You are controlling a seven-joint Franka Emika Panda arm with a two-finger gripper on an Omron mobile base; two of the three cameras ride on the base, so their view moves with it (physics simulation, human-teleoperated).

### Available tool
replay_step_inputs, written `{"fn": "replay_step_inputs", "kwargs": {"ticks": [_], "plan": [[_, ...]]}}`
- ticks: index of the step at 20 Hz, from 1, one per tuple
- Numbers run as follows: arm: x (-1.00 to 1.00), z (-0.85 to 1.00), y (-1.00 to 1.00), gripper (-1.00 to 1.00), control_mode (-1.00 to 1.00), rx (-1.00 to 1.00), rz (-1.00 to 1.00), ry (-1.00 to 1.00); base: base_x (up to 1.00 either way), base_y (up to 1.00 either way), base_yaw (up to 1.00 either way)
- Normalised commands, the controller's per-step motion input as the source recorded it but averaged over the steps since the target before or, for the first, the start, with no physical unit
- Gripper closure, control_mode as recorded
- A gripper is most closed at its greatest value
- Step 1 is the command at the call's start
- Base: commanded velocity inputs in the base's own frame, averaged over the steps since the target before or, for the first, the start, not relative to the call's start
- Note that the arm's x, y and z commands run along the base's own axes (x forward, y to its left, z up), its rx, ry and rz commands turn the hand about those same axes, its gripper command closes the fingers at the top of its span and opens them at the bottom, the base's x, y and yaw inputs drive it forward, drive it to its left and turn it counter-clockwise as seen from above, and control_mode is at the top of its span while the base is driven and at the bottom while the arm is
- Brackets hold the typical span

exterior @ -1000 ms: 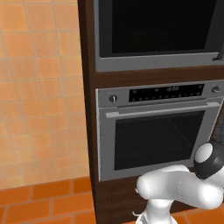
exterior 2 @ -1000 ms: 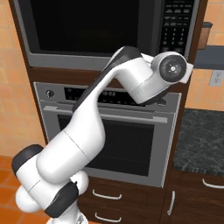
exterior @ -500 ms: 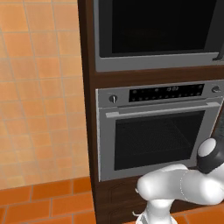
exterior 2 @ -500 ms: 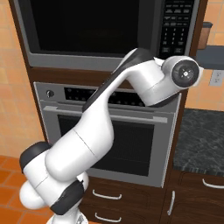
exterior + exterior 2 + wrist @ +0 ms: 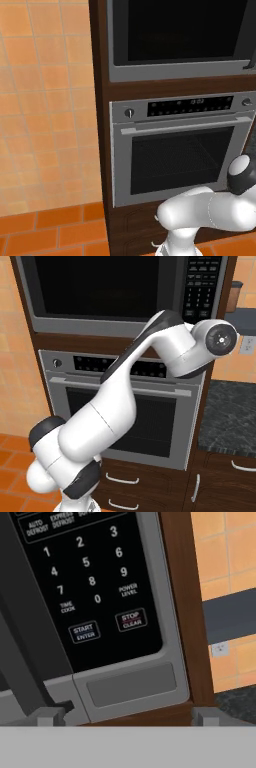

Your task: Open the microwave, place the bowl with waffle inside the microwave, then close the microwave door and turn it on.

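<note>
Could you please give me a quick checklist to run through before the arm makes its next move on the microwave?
1. Microwave door closed and waiting to be opened: ok, its black glass sits flush in the grey frame.
2. Hand open: ok, the finger tips stand wide apart with nothing between them.
3. Hand aimed at the microwave: ok, the hand view faces the keypad and the grey bar below it.
4. Contact with the grey bar: cannot tell.
5. Bowl with waffle located: cannot tell.
6. Silver oven below left shut: ok.
</note>
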Motion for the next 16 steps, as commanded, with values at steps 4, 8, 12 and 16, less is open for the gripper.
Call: {"fn": "replay_step_inputs", "kwargs": {"ticks": [4,8,12,16], "plan": [[0.0,0.0,0.0,1.0,-1.0,0.0,0.0,0.0,0.0,0.0,0.0],[0.01,0.0,0.0,1.0,-1.0,0.0,0.0,-0.01,0.0,0.0,0.0],[0.12,0.02,0.12,1.0,-1.0,-0.06,0.04,-0.07,0.0,0.0,0.0],[0.28,0.12,0.28,1.0,-1.0,-0.13,0.12,-0.11,0.0,0.0,0.0]]}}
